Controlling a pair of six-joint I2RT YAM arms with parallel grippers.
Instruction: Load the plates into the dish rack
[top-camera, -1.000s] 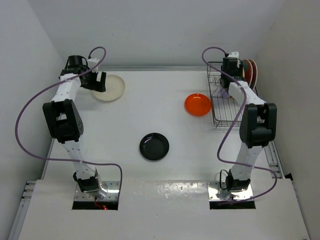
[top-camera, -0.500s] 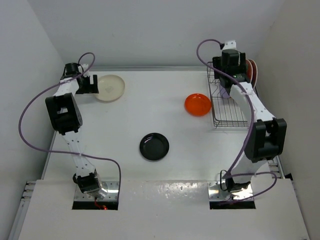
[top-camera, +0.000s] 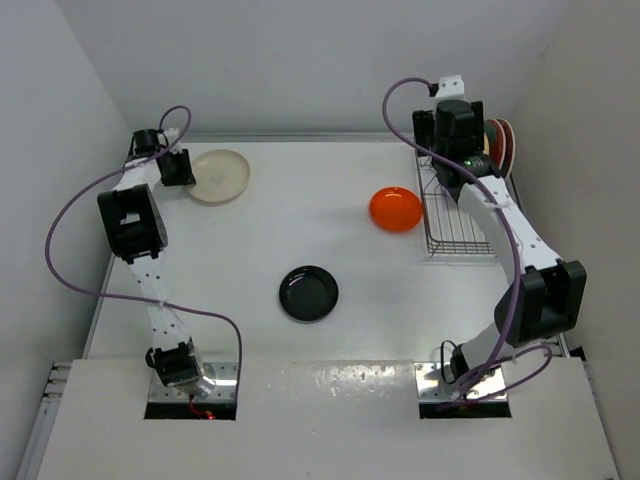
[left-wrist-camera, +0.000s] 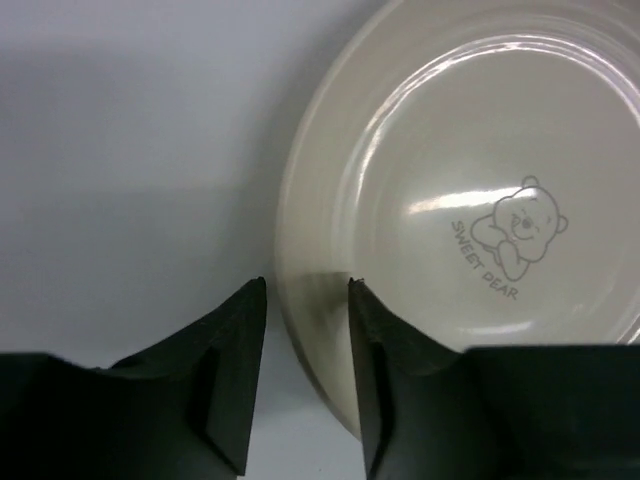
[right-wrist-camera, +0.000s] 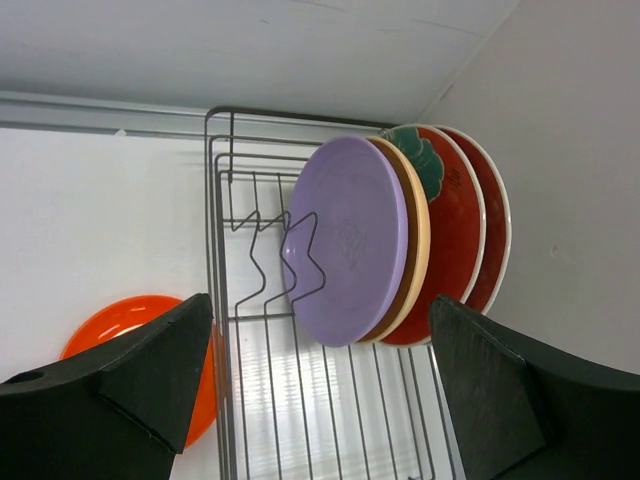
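Left gripper (left-wrist-camera: 302, 290) is straddling the cream plate (left-wrist-camera: 480, 150) rim, jaws parted, far left of the dish rack (right-wrist-camera: 222, 200); right gripper (right-wrist-camera: 320, 303) is hovering spread wide over it, four plates (right-wrist-camera: 350, 250) standing inside.

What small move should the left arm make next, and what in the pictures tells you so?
Probably close the left gripper on the cream plate. The wrist view shows its fingers open and straddling the plate's near rim, one outside it and one over the plate. The plate lies flat on the table and is not yet in the dish rack.
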